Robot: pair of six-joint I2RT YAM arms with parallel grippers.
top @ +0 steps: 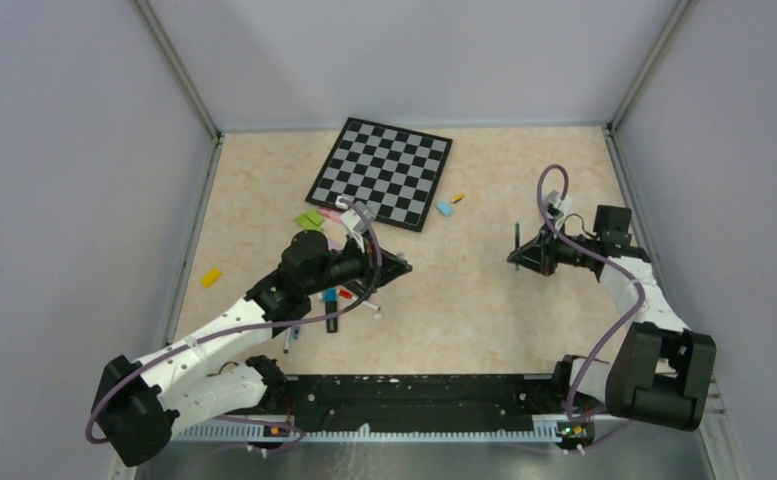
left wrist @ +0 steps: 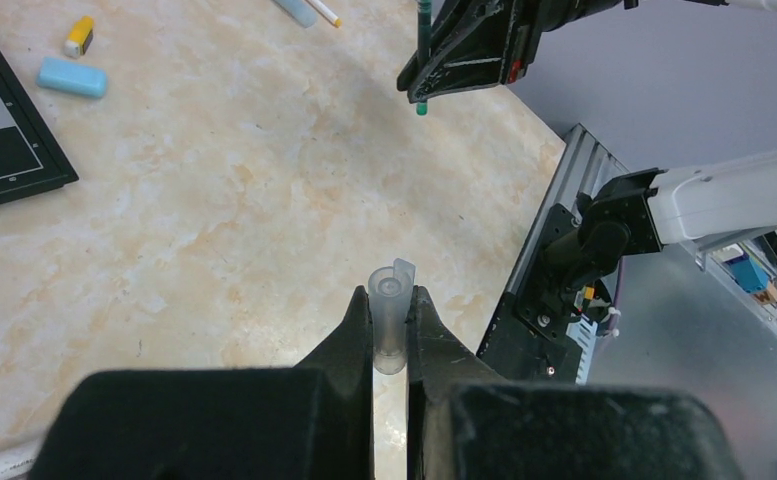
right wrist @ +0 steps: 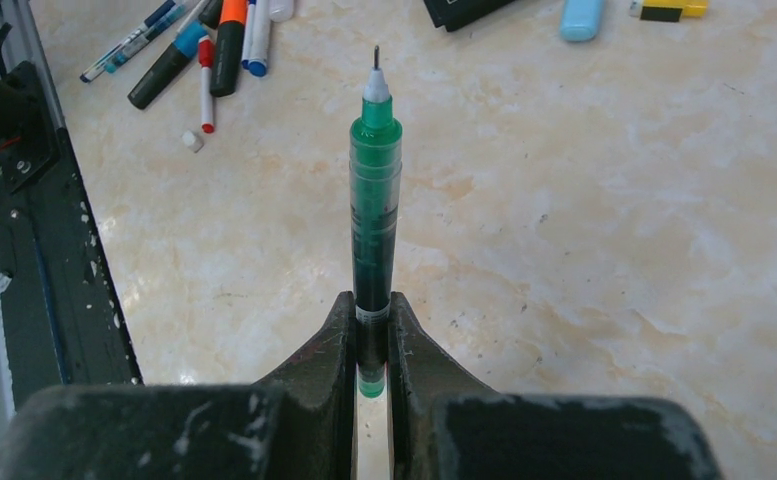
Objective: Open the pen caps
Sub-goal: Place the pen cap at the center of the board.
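Left gripper [left wrist: 392, 300]: I find the fingers closed on a clear cap [left wrist: 389, 285]. It stands up between the pads at the lower centre of the left wrist view, above the table [left wrist: 214, 200].

Right gripper [right wrist: 372, 308]: the fingers are clamped on the lower barrel of a green pen [right wrist: 375, 200]. The pen points up the frame with its fine metal tip bare.

In the overhead view I see the two grippers well apart, left at centre, right toward the right edge.

The other pens [right wrist: 179, 60] lie clustered at the upper left of the right wrist view, one bearing an orange cap [right wrist: 232, 12]. The checkered board [top: 381, 172] lies at upper centre overhead.
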